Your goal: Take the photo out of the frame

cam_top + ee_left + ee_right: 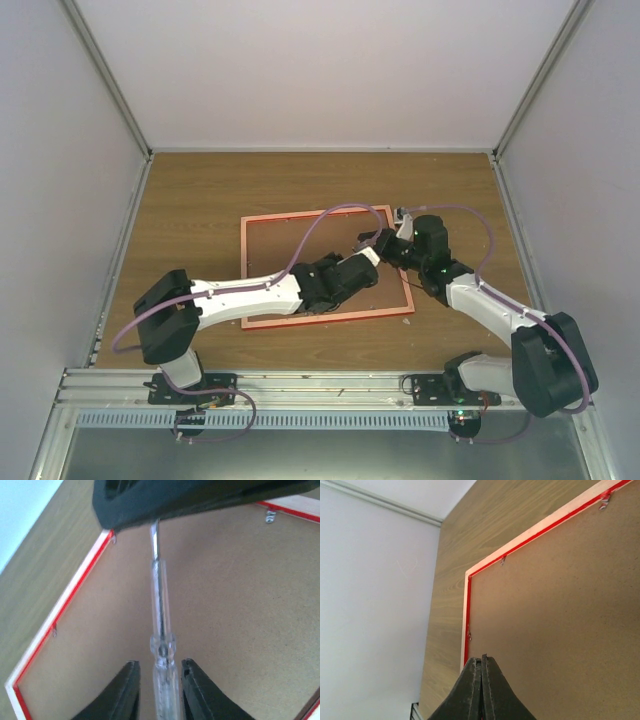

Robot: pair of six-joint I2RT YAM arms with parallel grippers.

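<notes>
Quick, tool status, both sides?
Left tool: straddles the screwdriver handle, slight gaps showing; a firm grip cannot be told.
Right tool: closed; whether it pinches the screwdriver's shaft cannot be told.

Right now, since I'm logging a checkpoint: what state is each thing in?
frame: face down, board back in place
photo: out of sight
left gripper: astride screwdriver handle, grip unclear
right gripper: shut
screwdriver: tip hidden beneath right gripper

L arm [250,295], R arm [480,300], cable [310,232] crowd frame [300,215] R half; frame far-L corner, far table [200,190] open
</notes>
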